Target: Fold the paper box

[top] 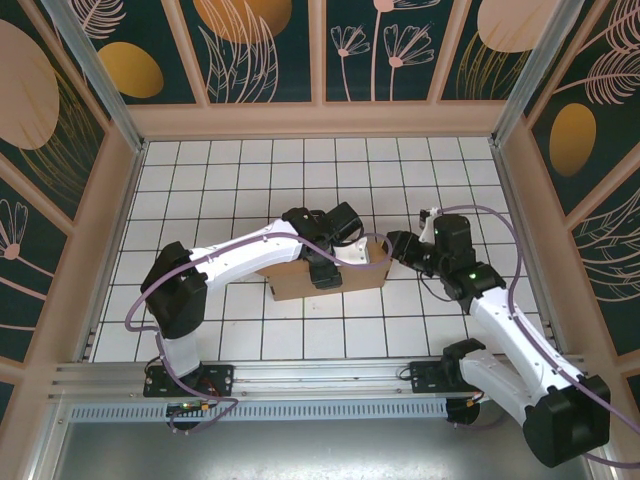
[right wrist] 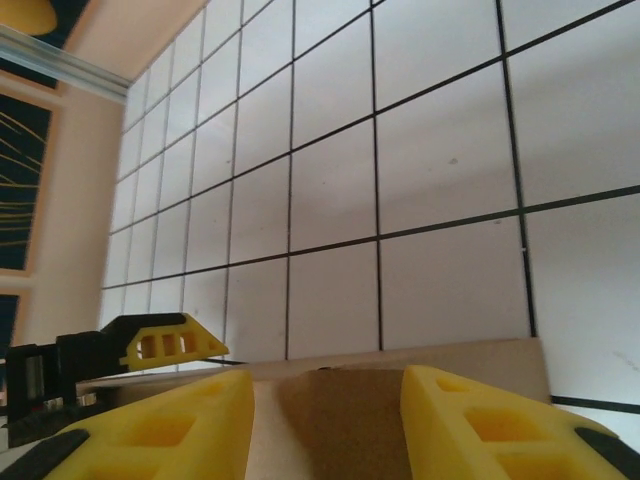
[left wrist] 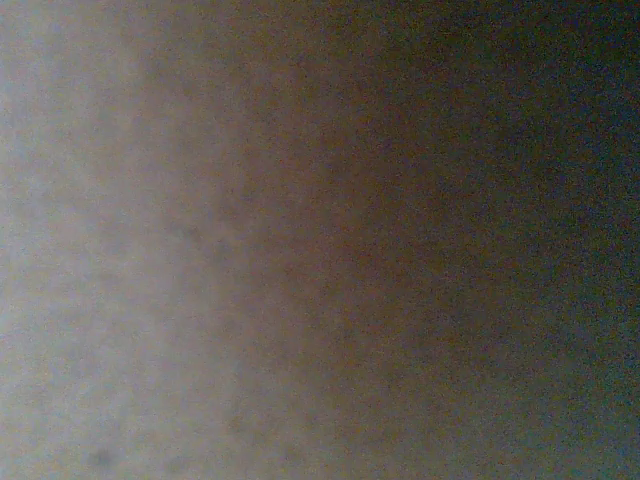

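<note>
Brown box end lying between right gripper jaws, part open, no grip evident. Left gripper pressed at box, jaws part open. Step judged: forming end wall. Next: firm pinch, square fold.

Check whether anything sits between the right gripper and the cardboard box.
Nothing visible does. The right gripper is at the right end of the box, its yellow fingers straddling the cardboard edge, with bare tiled table beyond.

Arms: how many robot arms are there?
2: the left arm reaches over the box from the left; the right arm reaches its right end.
</note>
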Motion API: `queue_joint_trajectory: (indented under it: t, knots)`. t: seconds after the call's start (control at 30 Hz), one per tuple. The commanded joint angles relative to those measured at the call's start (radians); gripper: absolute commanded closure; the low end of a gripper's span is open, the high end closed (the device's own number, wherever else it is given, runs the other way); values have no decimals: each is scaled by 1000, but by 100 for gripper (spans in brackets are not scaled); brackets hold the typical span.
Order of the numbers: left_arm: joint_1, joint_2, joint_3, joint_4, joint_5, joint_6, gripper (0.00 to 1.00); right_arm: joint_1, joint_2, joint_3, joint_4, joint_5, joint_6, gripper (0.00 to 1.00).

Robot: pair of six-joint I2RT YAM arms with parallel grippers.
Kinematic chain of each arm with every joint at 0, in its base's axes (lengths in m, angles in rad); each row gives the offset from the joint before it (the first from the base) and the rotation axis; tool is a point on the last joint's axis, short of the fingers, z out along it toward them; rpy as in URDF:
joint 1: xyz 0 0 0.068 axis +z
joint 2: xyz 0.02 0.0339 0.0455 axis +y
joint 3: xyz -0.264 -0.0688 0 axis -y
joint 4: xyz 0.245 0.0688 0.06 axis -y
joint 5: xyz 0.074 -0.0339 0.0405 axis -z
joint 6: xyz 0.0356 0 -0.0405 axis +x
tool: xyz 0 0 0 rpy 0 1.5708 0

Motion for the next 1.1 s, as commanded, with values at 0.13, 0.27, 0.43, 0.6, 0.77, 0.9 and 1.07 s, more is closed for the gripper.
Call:
queue_joint_trajectory:
  t: [0.13, 0.27, 0.43, 0.6, 0.77, 0.9, 1.07]
  knots:
    - [5, 60, -44, -7, -4, 10, 35, 20, -39, -132, 248, -204, 247, 56]
    - [5, 53, -66, 48, 1, 7, 35, 4, -77, -110, 201, -184, 241, 55]
    - [5, 29, -105, 74, -14, 16, 34, 8, -80, 105, -118, 83, -60, 63]
    - [12, 17, -95, 79, -17, 20, 32, 106, -30, 186, -218, 306, -221, 52]
    - [13, 7, -109, 99, -18, 19, 31, 250, 12, 153, -132, 584, -289, 40]
    - [13, -10, -123, 112, -10, 24, 31, 299, 40, 93, -27, 671, -324, 38]
    - [14, -19, -135, 116, -10, 28, 31, 437, 75, 59, -32, 812, -328, 30]
